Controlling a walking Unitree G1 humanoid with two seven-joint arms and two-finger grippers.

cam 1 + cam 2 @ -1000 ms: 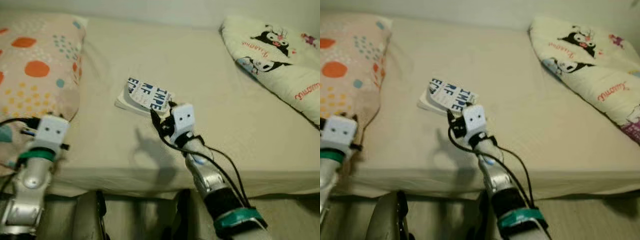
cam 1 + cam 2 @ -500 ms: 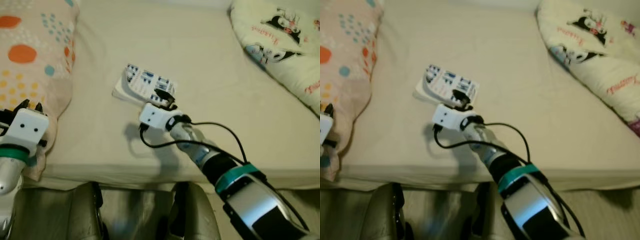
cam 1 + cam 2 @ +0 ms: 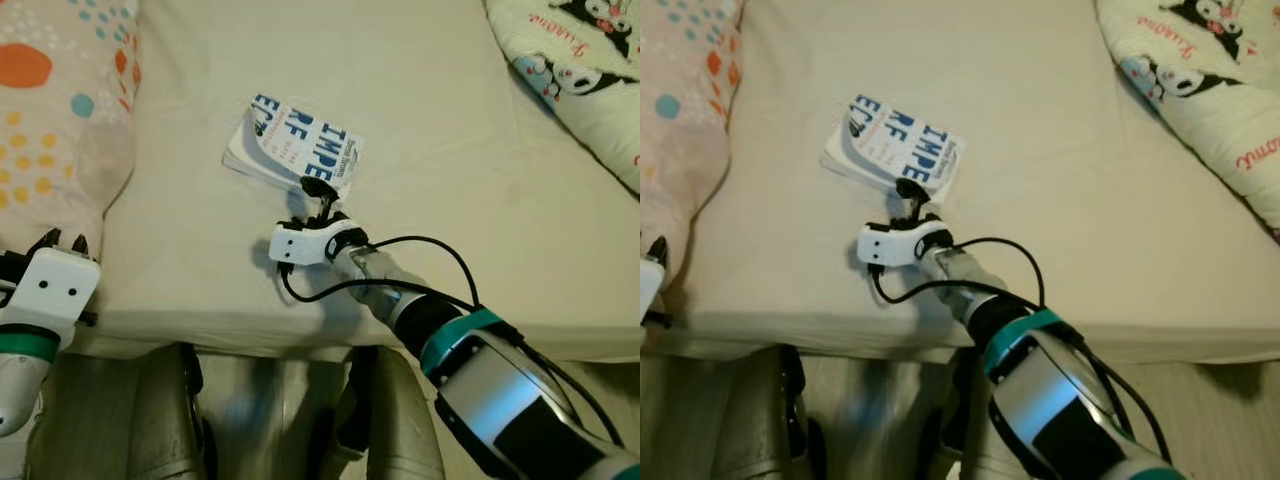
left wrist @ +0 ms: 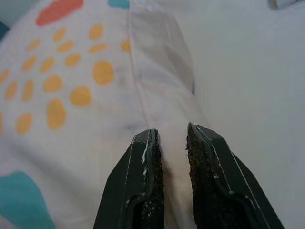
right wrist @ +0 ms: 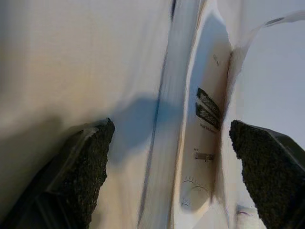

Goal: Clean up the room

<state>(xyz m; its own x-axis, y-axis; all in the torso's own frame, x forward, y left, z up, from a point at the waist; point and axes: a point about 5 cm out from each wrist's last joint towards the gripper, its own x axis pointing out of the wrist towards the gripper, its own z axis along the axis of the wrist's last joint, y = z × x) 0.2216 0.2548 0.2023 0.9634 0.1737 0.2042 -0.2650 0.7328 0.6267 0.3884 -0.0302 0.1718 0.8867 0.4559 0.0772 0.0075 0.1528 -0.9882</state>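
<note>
Book (image 3: 296, 152) edge sits between the right gripper's (image 3: 318, 196) wide-apart fingers on the bed (image 3: 450, 150).

I count one book (image 3: 293, 156) on one bed (image 3: 450, 190); one dotted pillow (image 3: 55, 110); one cartoon-print blanket (image 3: 580, 70); two hands, my left hand (image 4: 170, 143) and my right hand (image 3: 315, 190).

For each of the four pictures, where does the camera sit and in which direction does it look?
Left eye view: on the head, looking down at the bed; both arms show, the right hand at the book.
Right eye view: beside it, same scene shifted; the right arm shows.
Left wrist view: on the left wrist, looking along the left hand at the dotted pillow.
Right wrist view: on the right wrist, its open fingers around the book's edge.
Shared: both eye views and the right wrist view show the book.
</note>
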